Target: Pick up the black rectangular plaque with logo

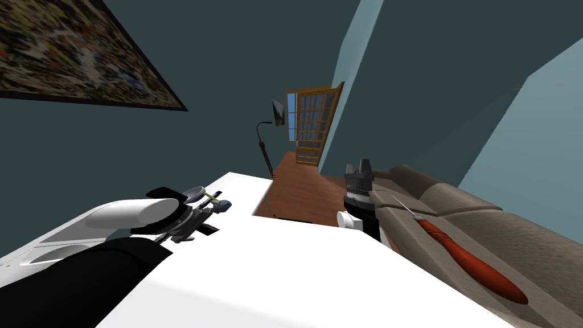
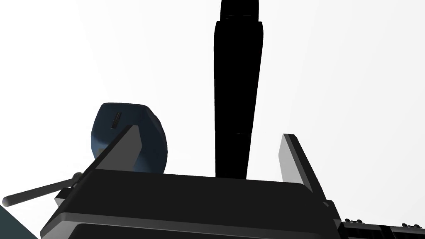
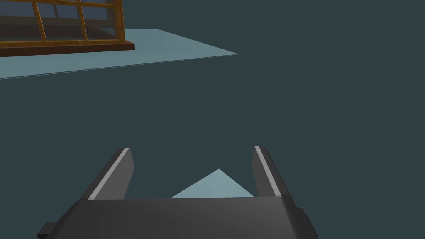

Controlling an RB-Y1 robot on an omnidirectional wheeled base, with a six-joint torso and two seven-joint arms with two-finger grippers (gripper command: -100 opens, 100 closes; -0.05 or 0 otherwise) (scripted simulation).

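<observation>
- Left gripper [image 2: 211, 130]: sits mid-left in the head view, over the white table [image 1: 242, 188]. Its fingers are spread and grip nothing.
- Plaque [image 2: 237, 103]: a narrow black shape between the spread fingers, touching neither. No logo can be made out. The near end is hidden behind the gripper body and the far end is cut off.
- Dark blue rounded object [image 2: 124, 114]: partly hidden behind one finger, identity unclear. A thin dark rod [image 2: 37, 193] lies beside it.
- Right gripper [image 1: 357, 166]: raised centre-right beside the sofa [image 1: 455, 210], fingers apart and empty.

Plaque [image 2: 237, 103]: solid black, long and narrow from our angle.
Position: on the white surface [image 2: 332, 62], reaching between our left gripper [image 2: 210, 130]'s parted fingers.
</observation>
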